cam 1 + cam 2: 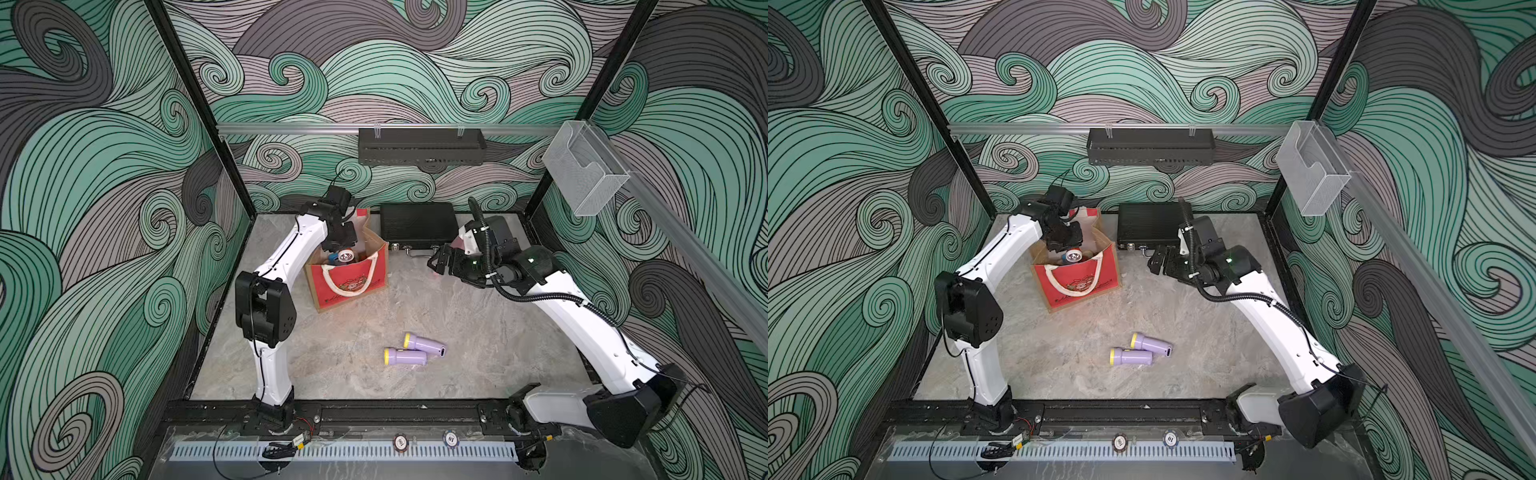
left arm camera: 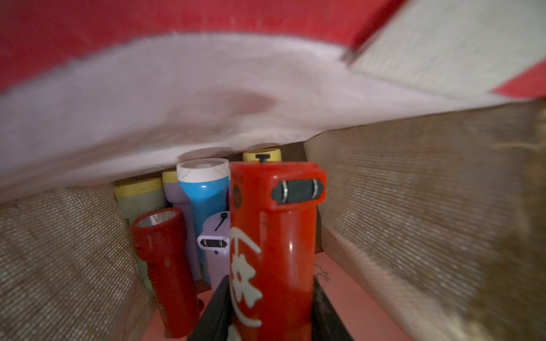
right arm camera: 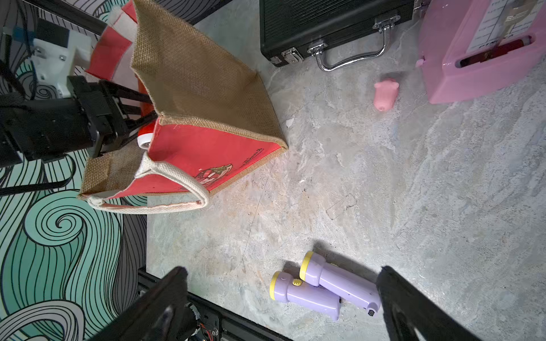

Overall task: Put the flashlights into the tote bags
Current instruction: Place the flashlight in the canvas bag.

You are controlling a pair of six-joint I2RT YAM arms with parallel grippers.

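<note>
Outside, two lilac flashlights (image 1: pixel 424 344) (image 1: pixel 406 357); inside one tote bag (image 1: pixel 376 272), perhaps seven.

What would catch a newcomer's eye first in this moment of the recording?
The red tote bag standing at the table's back left draws the eye, with the left hand inside it, shut on a red flashlight beside several other flashlights already in the bag. Next come two lilac flashlights lying side by side on the marble table near the front, and the open right hand hovering by the black case.
</note>
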